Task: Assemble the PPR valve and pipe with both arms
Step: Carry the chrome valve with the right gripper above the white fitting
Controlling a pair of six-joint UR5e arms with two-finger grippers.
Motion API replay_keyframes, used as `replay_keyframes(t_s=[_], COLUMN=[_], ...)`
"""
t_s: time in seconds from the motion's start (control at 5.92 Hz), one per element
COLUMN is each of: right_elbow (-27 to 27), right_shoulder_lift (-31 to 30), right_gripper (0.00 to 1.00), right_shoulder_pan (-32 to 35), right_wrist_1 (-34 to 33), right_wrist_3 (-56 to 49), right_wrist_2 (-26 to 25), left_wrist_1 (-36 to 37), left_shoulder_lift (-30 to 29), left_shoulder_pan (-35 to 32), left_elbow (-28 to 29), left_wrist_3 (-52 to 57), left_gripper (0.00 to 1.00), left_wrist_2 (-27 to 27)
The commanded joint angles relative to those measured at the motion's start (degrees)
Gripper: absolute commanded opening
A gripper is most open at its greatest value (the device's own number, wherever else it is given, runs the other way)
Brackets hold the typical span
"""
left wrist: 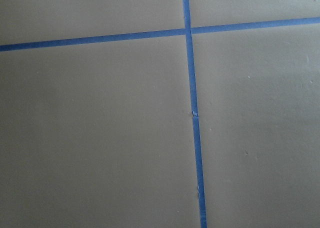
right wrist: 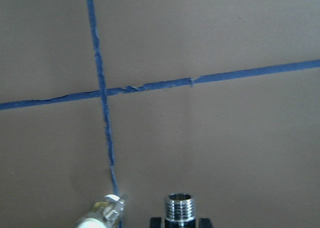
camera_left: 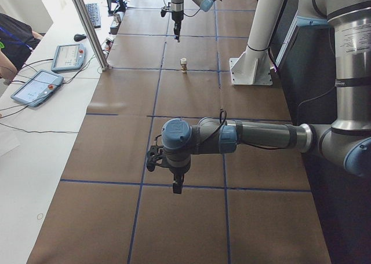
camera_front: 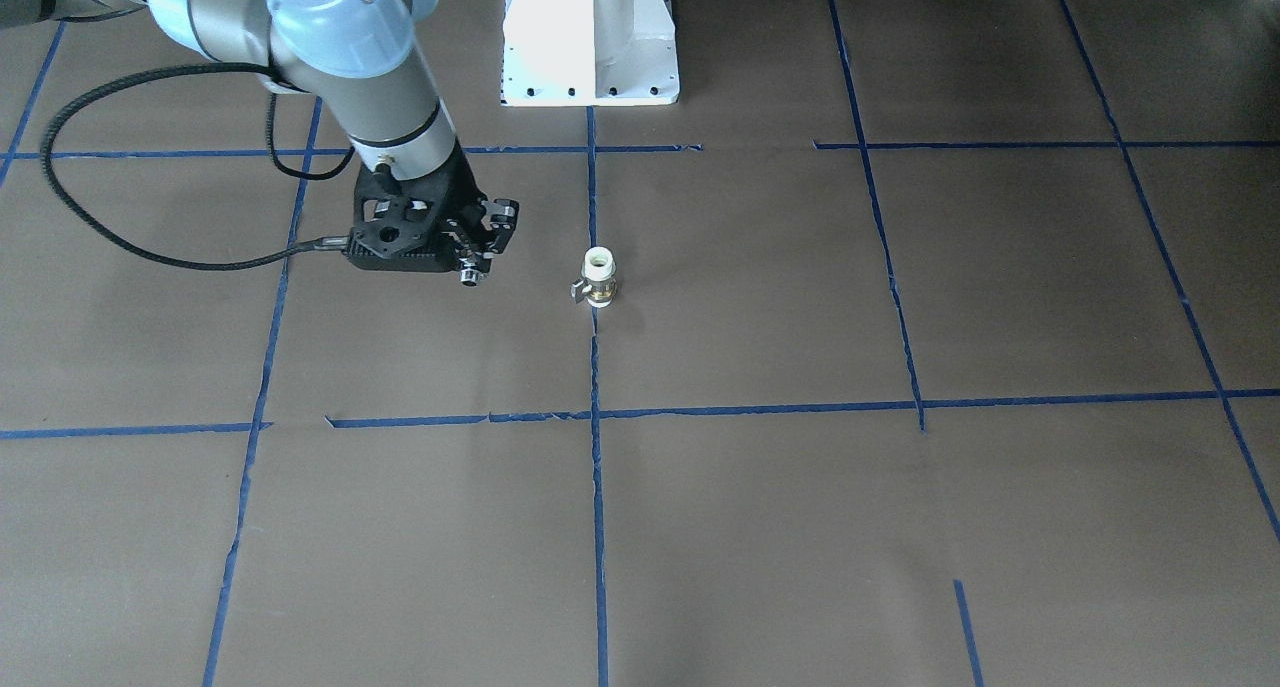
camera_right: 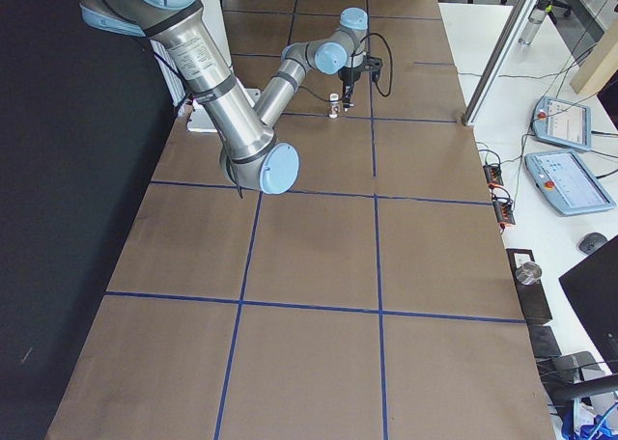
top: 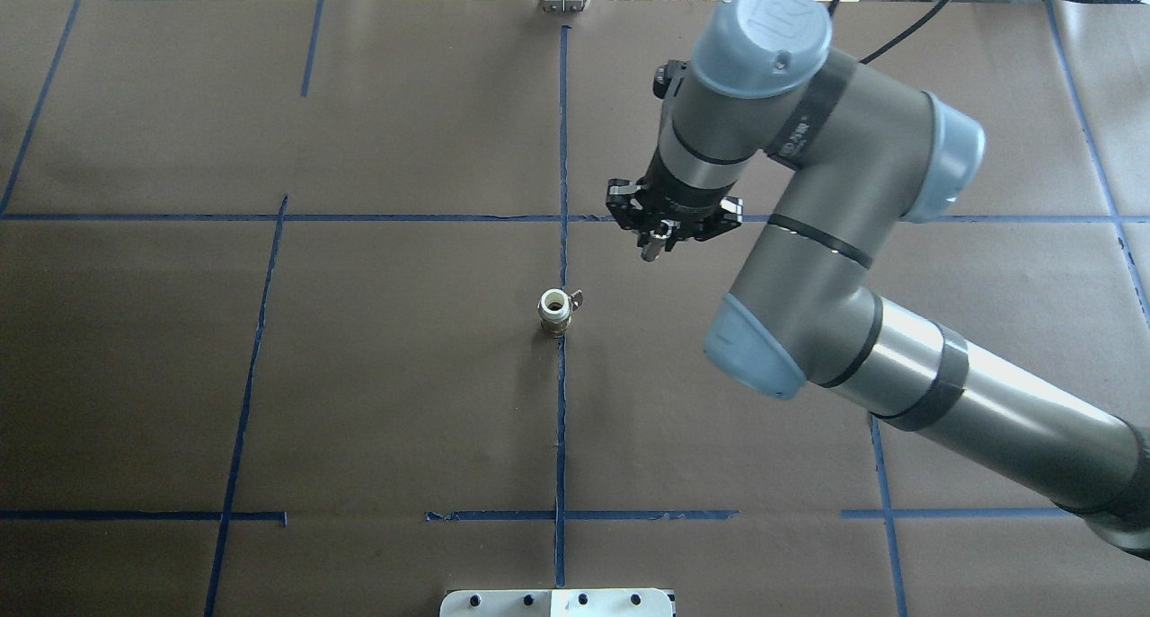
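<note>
The PPR valve (top: 555, 312), white ends with a brass band and a small grey lever, stands upright on the brown table on a blue tape line; it also shows in the front view (camera_front: 598, 277) and at the bottom left of the right wrist view (right wrist: 102, 214). My right gripper (top: 654, 247) hangs above the table, beside the valve and apart from it, shut on the pipe (right wrist: 179, 206), a chrome threaded fitting that points down from its tips (camera_front: 469, 275). My left gripper (camera_left: 177, 186) shows only in the left side view, far from the valve; I cannot tell whether it is open or shut.
The white robot pedestal (camera_front: 590, 37) stands behind the valve. Blue tape lines (left wrist: 192, 113) grid the brown table. A metal post (camera_left: 87, 26) and teach pendants (camera_left: 35, 85) stand on the white bench beside the table.
</note>
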Motion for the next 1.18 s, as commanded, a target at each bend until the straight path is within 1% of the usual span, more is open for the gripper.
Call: replay_keyframes(t_s=[0.0,0.17,0.51,0.68,0.85,1.01], right_elbow=[-8.3,-8.5,-8.3,-8.3,-8.3,-8.3], right_shoulder_lift=[9.2,10.0,9.3,9.0,8.7,8.5], right_gripper=[0.00,0.00,0.00,0.00,0.00,0.00], right_shoulder_pan=[-4.4,-7.2,-8.0,-8.5,-10.1,-10.3], right_wrist_1=[0.1,0.1,-0.1,-0.2,-0.2,-0.2], right_wrist_3=[0.7,-5.6,-17.6,-20.1,-20.1,-20.1], right_wrist_2=[-5.6,-10.6,-10.8,-11.3,-13.6,-14.5], left_wrist_1=[-0.1,-0.1,-0.1,-0.1,-0.1,-0.1], left_shoulder_lift=[0.0,0.0,0.0,0.0,-0.1,-0.1], left_shoulder_pan=[0.8,0.9,0.9,0.9,0.9,0.9], left_elbow=[0.0,0.0,0.0,0.0,0.0,-0.1], left_wrist_3=[-0.7,-0.7,-0.7,-0.7,-0.7,-0.8], left_gripper=[1.00,1.00,1.00,1.00,1.00,1.00], left_wrist_2=[-0.1,-0.1,-0.1,-0.2,-0.2,-0.2])
